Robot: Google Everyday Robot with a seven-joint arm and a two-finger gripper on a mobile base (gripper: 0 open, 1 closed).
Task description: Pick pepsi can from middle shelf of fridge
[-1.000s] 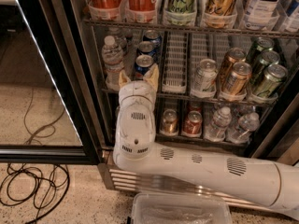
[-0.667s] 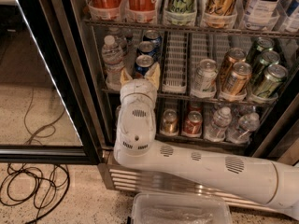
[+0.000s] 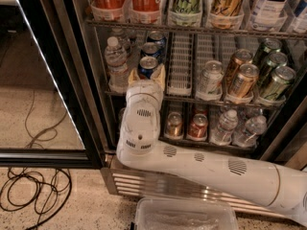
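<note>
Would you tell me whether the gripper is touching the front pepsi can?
Cannot tell. In the camera view the gripper overlaps the base of the front pepsi can, hiding any contact.

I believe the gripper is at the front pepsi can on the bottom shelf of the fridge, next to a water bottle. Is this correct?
Not quite, the shelf is wrong. The camera view shows the gripper at the front pepsi can on the middle shelf, not the bottom one. The water bottle does stand next to that can.
</note>
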